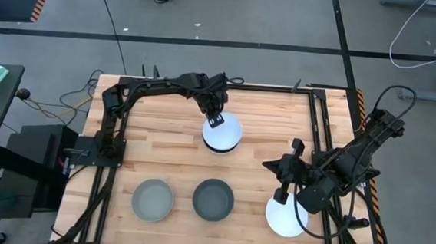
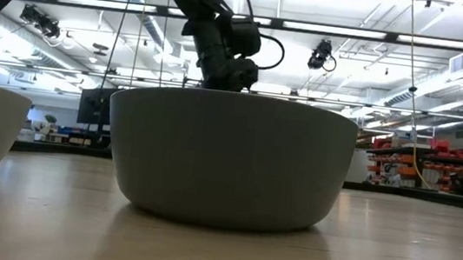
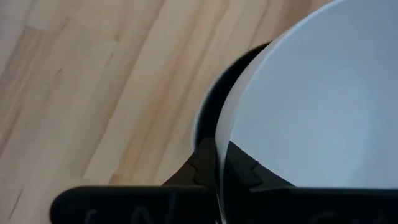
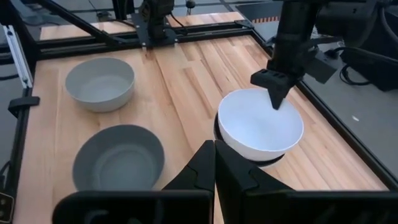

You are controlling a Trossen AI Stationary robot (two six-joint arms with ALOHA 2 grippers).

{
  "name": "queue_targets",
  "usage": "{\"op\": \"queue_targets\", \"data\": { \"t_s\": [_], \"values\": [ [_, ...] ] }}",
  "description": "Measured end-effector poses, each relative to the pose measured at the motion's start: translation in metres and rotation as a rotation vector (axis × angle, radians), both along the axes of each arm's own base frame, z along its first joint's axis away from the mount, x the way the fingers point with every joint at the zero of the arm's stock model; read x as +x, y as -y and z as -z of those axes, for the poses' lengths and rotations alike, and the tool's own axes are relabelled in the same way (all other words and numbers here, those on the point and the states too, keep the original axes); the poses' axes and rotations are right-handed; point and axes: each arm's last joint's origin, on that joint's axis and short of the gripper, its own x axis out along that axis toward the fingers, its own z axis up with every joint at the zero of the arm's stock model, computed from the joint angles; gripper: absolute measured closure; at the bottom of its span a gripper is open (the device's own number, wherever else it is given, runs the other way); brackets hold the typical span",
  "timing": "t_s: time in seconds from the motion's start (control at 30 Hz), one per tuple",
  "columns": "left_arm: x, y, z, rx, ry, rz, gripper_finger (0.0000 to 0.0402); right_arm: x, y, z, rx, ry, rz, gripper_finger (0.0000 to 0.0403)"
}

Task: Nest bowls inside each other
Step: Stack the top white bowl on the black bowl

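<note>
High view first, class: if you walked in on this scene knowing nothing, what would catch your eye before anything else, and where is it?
Most striking is the left gripper pinching the rim of a white bowl at the table's middle, with a black bowl showing beneath it. Next, the light grey bowl and dark grey bowl sit side by side near the front edge. The right gripper hangs shut beside another white bowl at the front right.

Lighting: bright, even, from overhead ceiling strip lights (image 2: 330,32) seen in low view. Shadows: soft, short, under dark grey bowl (image 2: 228,160). Glare: faint sheen on wooden table (image 2: 392,253). Blur: white bowl (image 3: 323,106) rim soft in left wrist view; background room slightly hazy.
</note>
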Motion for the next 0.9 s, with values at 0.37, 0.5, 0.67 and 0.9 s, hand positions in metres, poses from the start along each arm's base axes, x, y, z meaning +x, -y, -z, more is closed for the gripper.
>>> {"op": "queue_targets", "data": {
  "t_s": [0.37,0.5,0.67,0.9],
  "values": [
    [-0.002,-0.007,0.008,-0.012,-0.033,-0.043,0.0359,0.000,0.000,0.017,-0.012,-0.032,0.019,0.0392],
    [-0.004,-0.010,0.006,-0.008,-0.026,-0.052,0.0365,0.000,0.000,0.017,-0.012,-0.032,0.019,0.0392],
    [-0.006,-0.011,0.003,-0.015,-0.025,-0.055,0.0358,0.000,0.000,0.017,-0.012,-0.032,0.019,0.0392],
    [-0.005,-0.009,0.003,-0.063,0.002,-0.015,0.0324,0.000,0.000,0.017,-0.002,-0.028,0.026,0.0392]
  ]
}}
